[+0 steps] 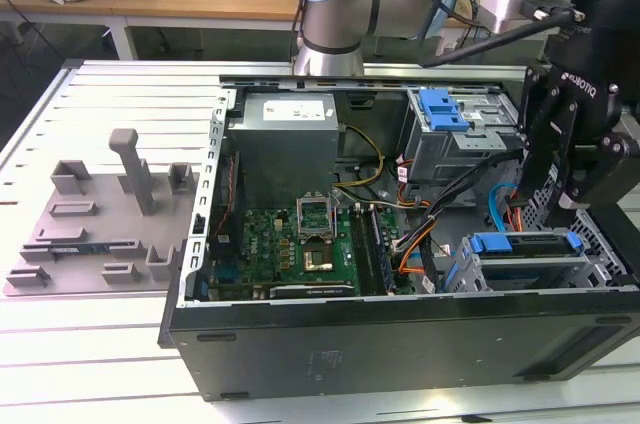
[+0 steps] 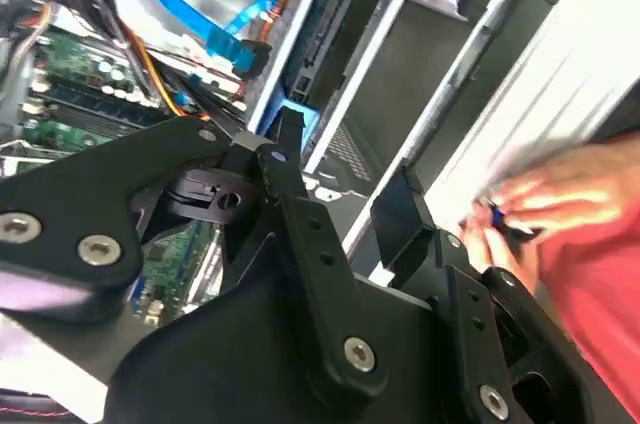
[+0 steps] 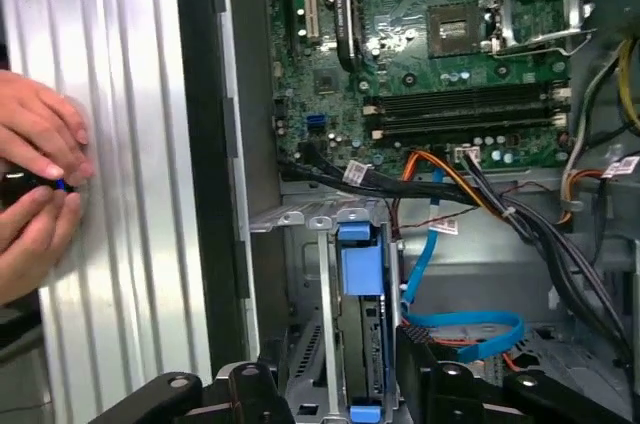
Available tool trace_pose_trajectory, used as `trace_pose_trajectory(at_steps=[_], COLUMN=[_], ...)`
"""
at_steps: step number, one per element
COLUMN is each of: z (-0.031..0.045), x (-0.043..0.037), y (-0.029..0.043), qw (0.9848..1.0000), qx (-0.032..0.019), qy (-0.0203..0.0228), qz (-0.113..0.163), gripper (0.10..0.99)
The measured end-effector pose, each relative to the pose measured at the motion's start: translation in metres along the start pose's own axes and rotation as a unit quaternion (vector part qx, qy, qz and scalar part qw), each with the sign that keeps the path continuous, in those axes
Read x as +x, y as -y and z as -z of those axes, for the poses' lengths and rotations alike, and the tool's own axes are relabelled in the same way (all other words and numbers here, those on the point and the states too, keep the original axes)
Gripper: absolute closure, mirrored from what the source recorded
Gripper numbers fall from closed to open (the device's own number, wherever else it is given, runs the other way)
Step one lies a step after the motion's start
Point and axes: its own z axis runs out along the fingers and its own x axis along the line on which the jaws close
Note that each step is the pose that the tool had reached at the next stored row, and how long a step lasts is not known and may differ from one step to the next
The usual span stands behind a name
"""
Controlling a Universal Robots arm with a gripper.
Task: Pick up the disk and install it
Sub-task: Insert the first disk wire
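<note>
the claw [image 1: 558, 202] hangs over the corner of the open computer case [image 1: 400, 349] at the exterior view's right, above the drive bay. its black fingers [image 2: 305, 214] stand apart in the second wrist view with nothing clamped between them, so the claw is open and empty. the disk [image 1: 525, 266] sits in that bay just below the claw, its blue carrier bracket showing along the top edge; in the first wrist view the disk [image 3: 360, 274] lies between the bay's metal rails, and a blue ribbon cable [image 3: 465, 324] loops just beside it. the green motherboard [image 1: 290, 244] fills the case's middle. the case rests on a ribbed metal surface [image 1: 110, 84], where a person's hands [image 3: 35, 174] pinch a small dark item beside the case wall.
</note>
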Motion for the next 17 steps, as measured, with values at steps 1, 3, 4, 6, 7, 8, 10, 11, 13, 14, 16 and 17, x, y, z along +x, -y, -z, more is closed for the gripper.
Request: trace_pose_trajectory(at_steps=[1, 3, 4, 6, 7, 8, 10, 11, 13, 14, 16, 17], z=[0.0010, 0.0030, 0.0043, 0.0070, 0.0089, 0.0105, 0.0125, 0.0129, 0.0126, 0.0118, 0.0082, 0.0079], x=[-0.0055, -0.0140, -0.0187, -0.0308, -0.0397, -0.0468, -0.0589, -0.0615, -0.0657, -0.0673, -0.0717, -0.0725], y=[-0.0005, -0.0010, -0.0012, -0.0019, -0.0021, -0.0015, 0.0067, 0.0103, 0.0215, 0.0273, 0.0467, 0.0505], qw=[0.9999, 0.9998, 0.9997, 0.9997, 0.9997, 0.9997, 0.9996, 0.9996, 0.9996, 0.9996, 0.9994, 0.9992], qx=[0.0011, 0.0017, 0.0019, 0.0020, 0.0020, 0.0021, 0.0021, 0.0020, 0.0017, 0.0011, 0.0006, 0.0009], qy=[-0.0144, -0.0220, -0.0233, -0.0251, -0.0256, -0.0261, -0.0268, -0.0269, -0.0269, -0.0272, -0.0354, -0.0406], qz=[0.001, 0.001, 0.001, 0.001, 0.001, 0.001, 0.001, 0.001, 0.001, 0.001, 0.002, 0.002], gripper=[0.537, 0.537, 0.537, 0.537, 0.537, 0.537, 0.537, 0.537, 0.537, 0.537, 0.537, 0.537])
